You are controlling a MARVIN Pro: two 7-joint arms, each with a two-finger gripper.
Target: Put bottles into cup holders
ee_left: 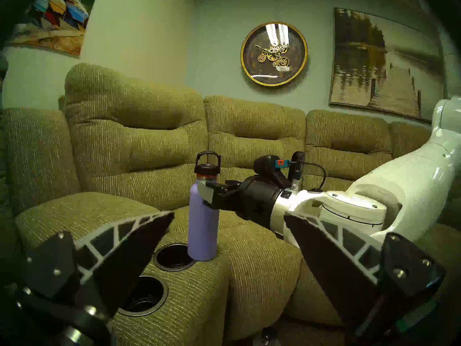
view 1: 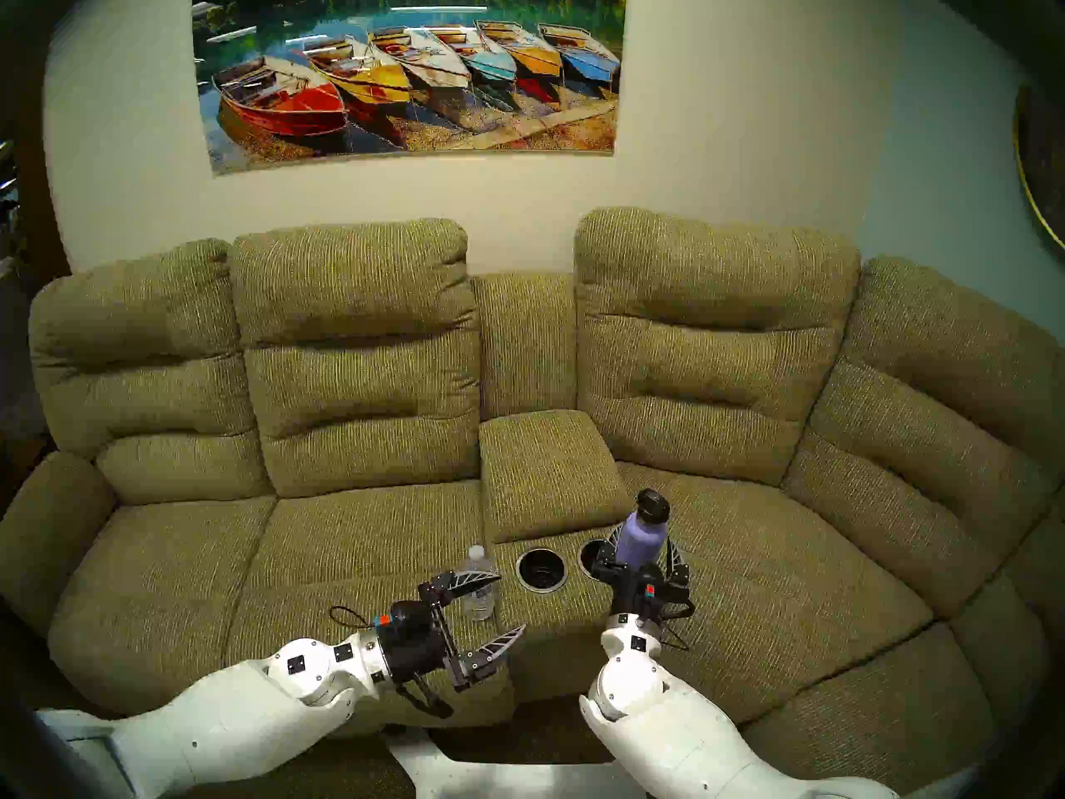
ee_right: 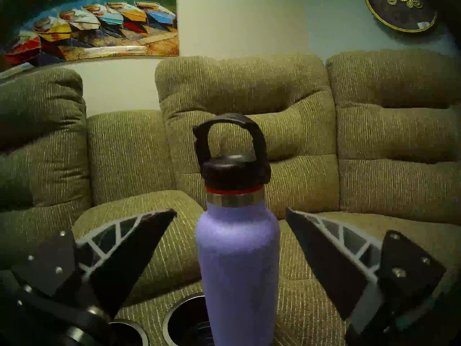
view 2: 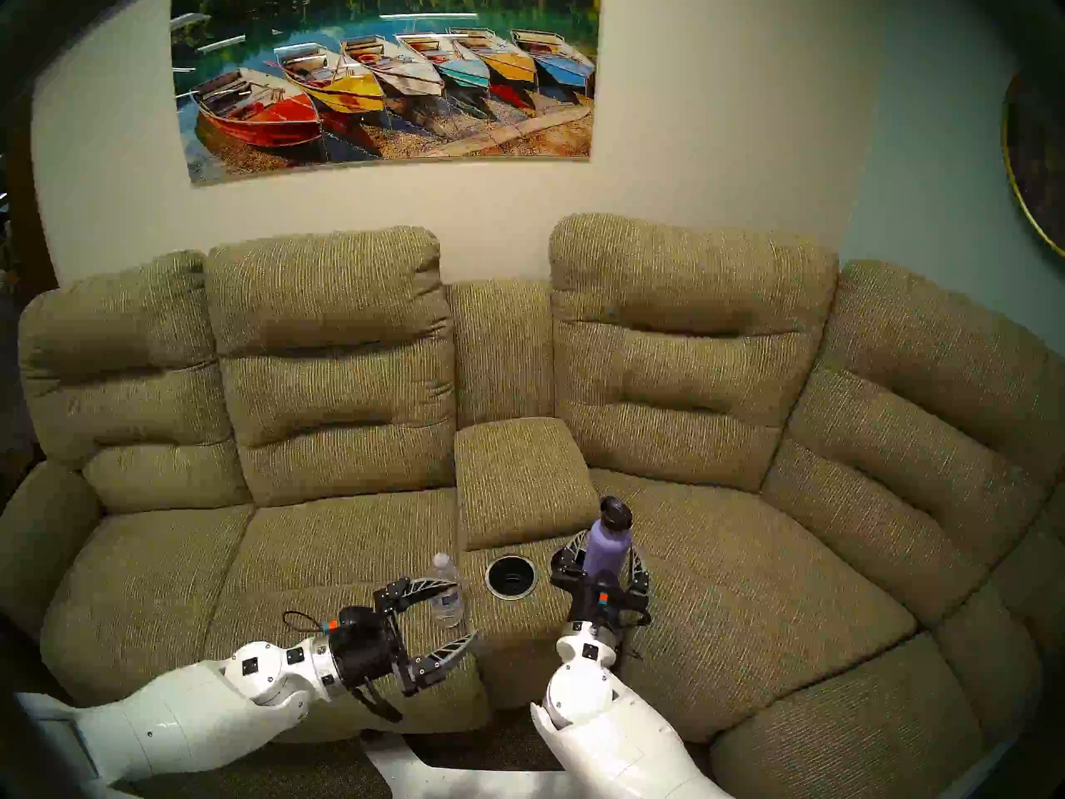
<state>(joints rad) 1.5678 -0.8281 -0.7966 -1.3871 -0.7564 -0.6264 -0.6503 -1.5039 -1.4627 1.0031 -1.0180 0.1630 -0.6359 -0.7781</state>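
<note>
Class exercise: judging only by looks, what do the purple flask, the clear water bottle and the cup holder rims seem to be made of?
Purple flask: probably painted metal, matte, with a bare steel-looking band under its black plastic-looking cap.
Clear water bottle: thin see-through plastic, apparently; the sofa shows through it.
Cup holder rims: shiny silver edge, metal or chromed plastic; dark inside.

sofa (view 1: 369, 550) olive | seat: water bottle (view 1: 479, 590) upright | console (view 1: 553, 604): flask (view 1: 639, 535) upright
</note>
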